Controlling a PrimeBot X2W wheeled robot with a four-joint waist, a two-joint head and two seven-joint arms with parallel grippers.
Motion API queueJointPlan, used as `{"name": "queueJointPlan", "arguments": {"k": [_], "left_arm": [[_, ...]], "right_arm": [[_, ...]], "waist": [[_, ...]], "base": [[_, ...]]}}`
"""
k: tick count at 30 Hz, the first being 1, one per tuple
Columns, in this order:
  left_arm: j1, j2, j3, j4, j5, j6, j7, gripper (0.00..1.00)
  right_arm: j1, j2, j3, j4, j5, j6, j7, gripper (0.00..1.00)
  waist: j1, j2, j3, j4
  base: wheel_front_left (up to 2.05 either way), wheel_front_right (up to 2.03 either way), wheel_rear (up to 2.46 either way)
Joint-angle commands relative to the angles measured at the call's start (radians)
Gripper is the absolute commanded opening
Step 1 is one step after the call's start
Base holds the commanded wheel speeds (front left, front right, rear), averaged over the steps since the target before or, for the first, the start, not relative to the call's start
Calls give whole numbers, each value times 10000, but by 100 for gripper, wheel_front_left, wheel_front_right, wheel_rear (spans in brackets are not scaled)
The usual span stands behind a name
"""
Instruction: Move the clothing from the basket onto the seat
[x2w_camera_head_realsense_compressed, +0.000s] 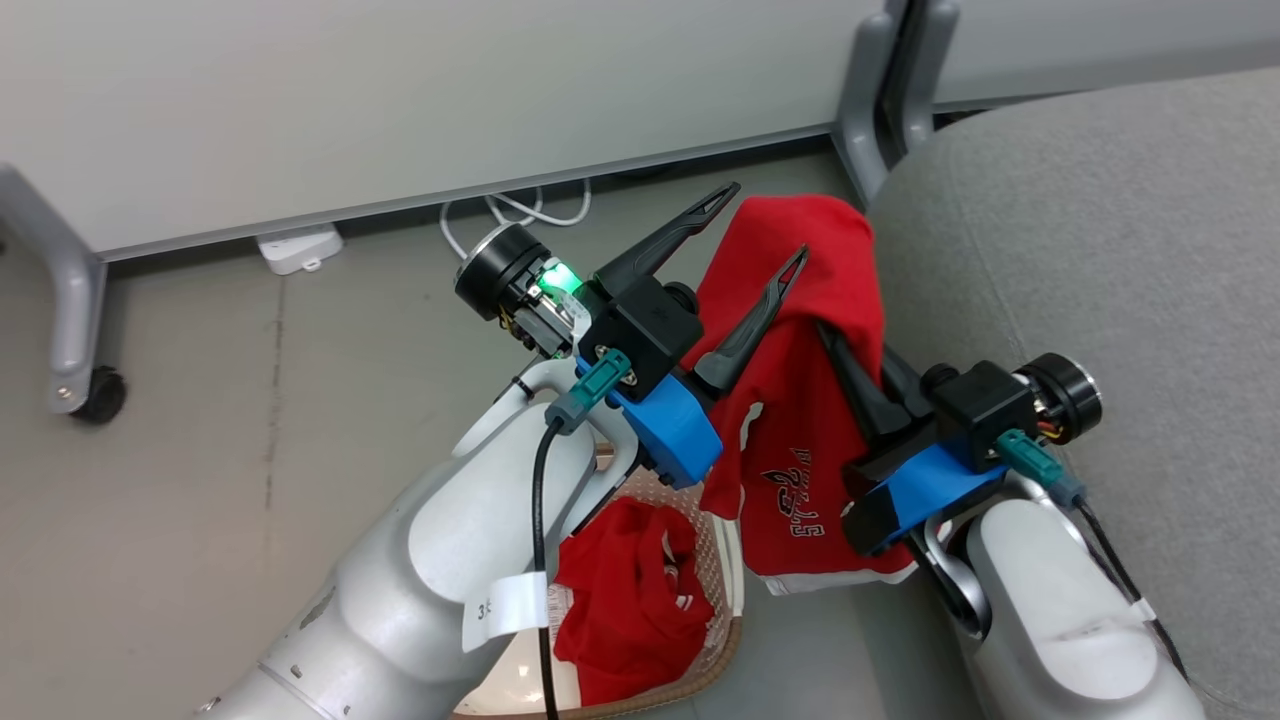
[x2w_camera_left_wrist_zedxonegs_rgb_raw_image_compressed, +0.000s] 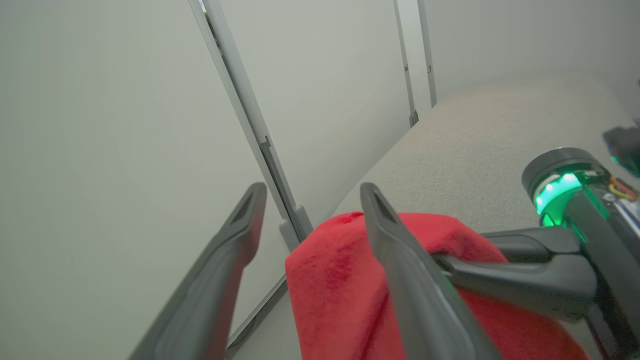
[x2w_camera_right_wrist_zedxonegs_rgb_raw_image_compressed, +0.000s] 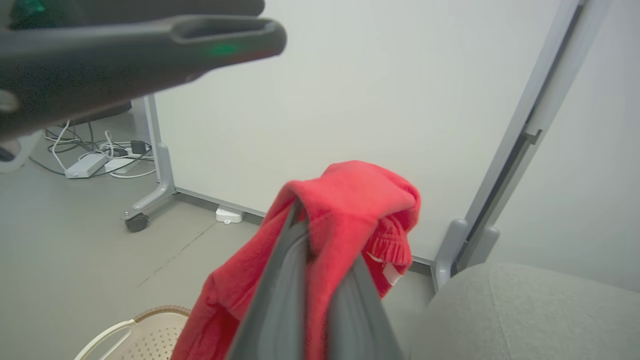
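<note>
Two red garments are split: one jersey, its number print showing, hangs draped over the clenched fingers of the right gripper, held aloft just beside the grey seat at its left edge; the other garment lies in the basket. Left gripper stands spread wide beside the cloth, holding nothing. Carrying looks like the step in hand; next, I judge, the right arm must swing over the seat and let go.
</note>
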Motion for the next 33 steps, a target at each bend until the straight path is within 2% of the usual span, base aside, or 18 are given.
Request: {"name": "queueJointPlan", "arguments": {"k": [1, 21, 33], "left_arm": [[-19, 65, -37, 32, -46, -33, -48, 100], [176, 84, -657, 191, -234, -130, -48, 100], [356, 37, -1227, 235, -361, -167, -48, 100]], "right_arm": [[89, -59, -139, -108, -45, 1, -40, 0], [969, -87, -2402, -1464, -267, 1, -40, 0], [1834, -109, -3269, -2071, -347, 1, -40, 0]], "waist": [[0, -1, 175, -308], [0, -1, 662, -2425], [0, -1, 911, -3000]], "base": [[0, 0, 0], [0, 0, 0], [0, 0, 0]]}}
